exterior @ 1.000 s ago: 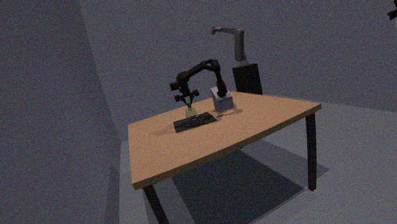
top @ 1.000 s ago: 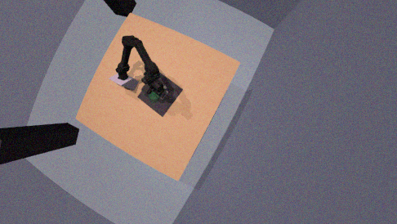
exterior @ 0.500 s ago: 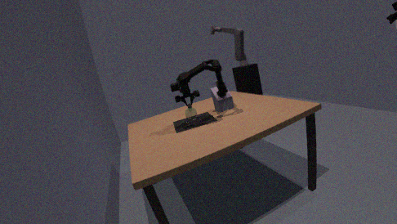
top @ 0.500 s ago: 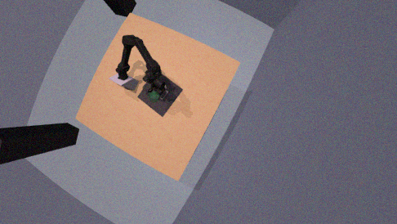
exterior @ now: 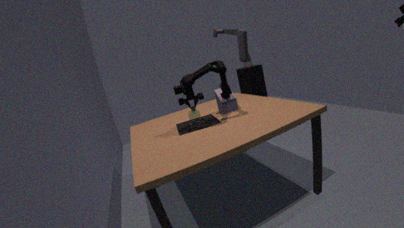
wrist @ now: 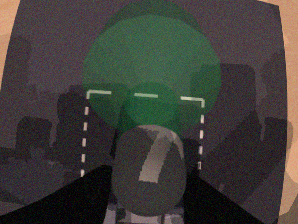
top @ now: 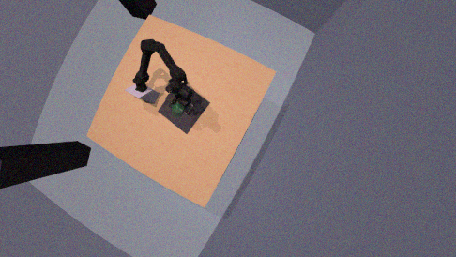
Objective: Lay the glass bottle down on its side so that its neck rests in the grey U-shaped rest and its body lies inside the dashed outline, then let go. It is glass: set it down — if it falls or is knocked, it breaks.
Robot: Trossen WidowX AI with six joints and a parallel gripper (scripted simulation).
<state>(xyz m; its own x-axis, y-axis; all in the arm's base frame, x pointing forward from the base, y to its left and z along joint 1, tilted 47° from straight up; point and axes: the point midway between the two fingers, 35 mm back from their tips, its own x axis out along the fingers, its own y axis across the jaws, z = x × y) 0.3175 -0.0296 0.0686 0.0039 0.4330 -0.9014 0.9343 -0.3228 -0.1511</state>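
The green glass bottle (top: pixel 176 108) (exterior: pixel 194 113) (wrist: pixel 151 60) is in my grasp, my fingers (top: pixel 186 104) (exterior: pixel 194 109) closed on it by what I take to be its neck, with the round body beyond them, over the dark mat (top: pixel 188 126) (exterior: pixel 199 124) (wrist: pixel 45 25). I judge that it has yet to be laid down: from my wrist I look at it nearly end on, so it seems closer to upright than lying. What worries me is the turn to come. If I tip it while too low, the rim of its base could strike the mat and crack; if I let go before body and neck are both borne, it would drop or roll. A smooth neck might also pivot between my pads, and a swing made blind could knock the grey rest, which I cannot pick out for certain in any view. My wrist view shows the dashed outline (wrist: pixel 146 95), partly seen through the green glass; neither the top nor the exterior view lets me read it. The exterior view, in turn, gives the bottle's place just under my fingers, low over the table (top: pixel 211 155) (exterior: pixel 233 133), yet I cannot tell whether its base touches.
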